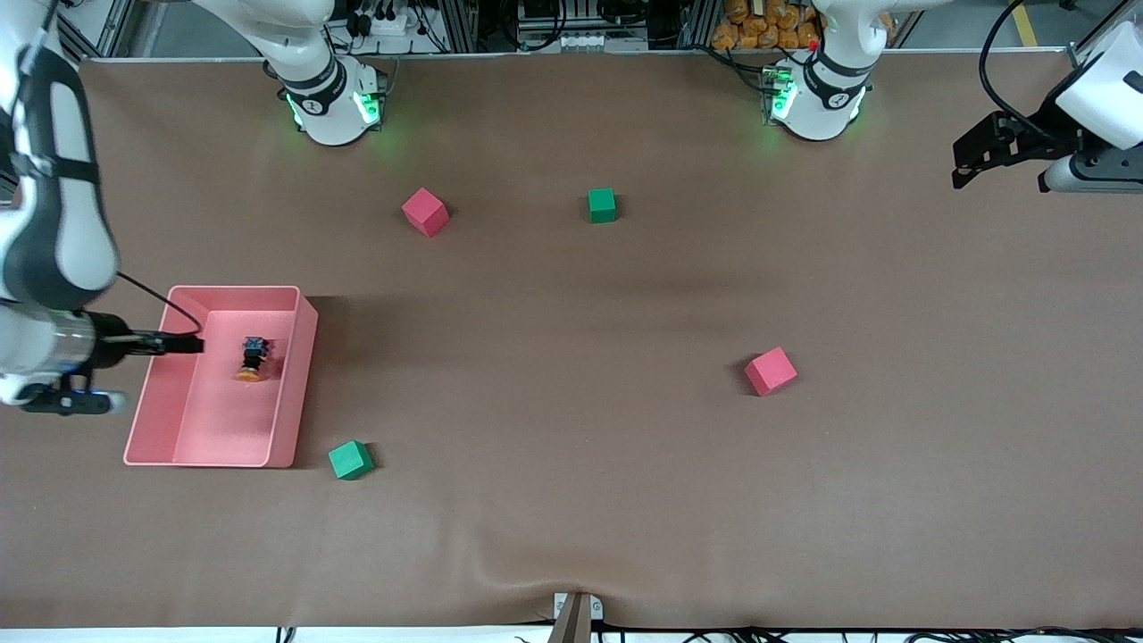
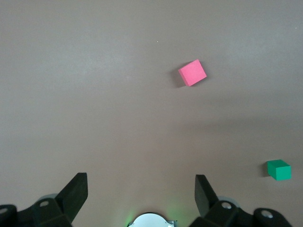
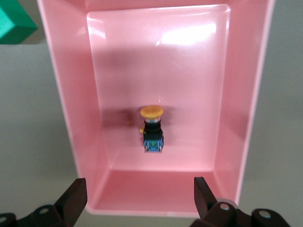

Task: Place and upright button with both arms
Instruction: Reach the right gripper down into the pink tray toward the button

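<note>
The button (image 3: pixel 152 130) lies on its side in the pink bin (image 1: pixel 295 375), orange cap toward the front camera. The right gripper (image 3: pixel 137 198) hovers over the bin, jaws wide. It should drop straight, pinching the black body. The left gripper (image 2: pixel 139 194), also wide, waits over bare table (image 1: pixel 571 491).

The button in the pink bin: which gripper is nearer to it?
Right. The right gripper hangs over the pink bin holding the button; the left gripper waits above bare table at the left arm's end.
</note>
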Robot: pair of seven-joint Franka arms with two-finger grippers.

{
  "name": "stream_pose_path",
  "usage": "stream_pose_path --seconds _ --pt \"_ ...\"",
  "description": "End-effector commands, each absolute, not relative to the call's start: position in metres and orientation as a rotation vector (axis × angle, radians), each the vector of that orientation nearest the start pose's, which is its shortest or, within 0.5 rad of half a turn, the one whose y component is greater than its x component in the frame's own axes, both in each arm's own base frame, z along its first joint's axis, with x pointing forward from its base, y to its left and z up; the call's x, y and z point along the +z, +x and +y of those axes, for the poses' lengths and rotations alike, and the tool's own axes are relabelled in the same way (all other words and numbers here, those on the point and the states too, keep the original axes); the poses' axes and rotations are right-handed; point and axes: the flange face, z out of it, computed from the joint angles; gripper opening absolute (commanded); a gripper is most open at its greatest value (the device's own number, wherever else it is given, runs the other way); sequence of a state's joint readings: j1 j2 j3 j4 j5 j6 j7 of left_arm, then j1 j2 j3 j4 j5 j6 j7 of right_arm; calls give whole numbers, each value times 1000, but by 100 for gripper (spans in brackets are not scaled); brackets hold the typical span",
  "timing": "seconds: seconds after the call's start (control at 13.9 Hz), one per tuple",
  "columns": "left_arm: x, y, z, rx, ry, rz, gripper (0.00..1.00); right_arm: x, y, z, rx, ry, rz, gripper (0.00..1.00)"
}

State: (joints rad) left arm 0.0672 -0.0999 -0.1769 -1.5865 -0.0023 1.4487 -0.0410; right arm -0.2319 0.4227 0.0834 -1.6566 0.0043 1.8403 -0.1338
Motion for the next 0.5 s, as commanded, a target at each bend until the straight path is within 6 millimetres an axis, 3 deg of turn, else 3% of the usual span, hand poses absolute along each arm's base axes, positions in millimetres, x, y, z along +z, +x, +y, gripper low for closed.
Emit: stream_pose_path --seconds 0.0,0.22,0.43 --pt "662 508 -60 60 -3136 126 100 314 616 -101 282 -3035 -76 100" --pt "667 505 -53 55 -3136 110 100 274 621 -100 253 -3038 -84 100" --pt "671 495 -49 103 -3131 94 100 242 620 -113 213 -3033 -128 100"
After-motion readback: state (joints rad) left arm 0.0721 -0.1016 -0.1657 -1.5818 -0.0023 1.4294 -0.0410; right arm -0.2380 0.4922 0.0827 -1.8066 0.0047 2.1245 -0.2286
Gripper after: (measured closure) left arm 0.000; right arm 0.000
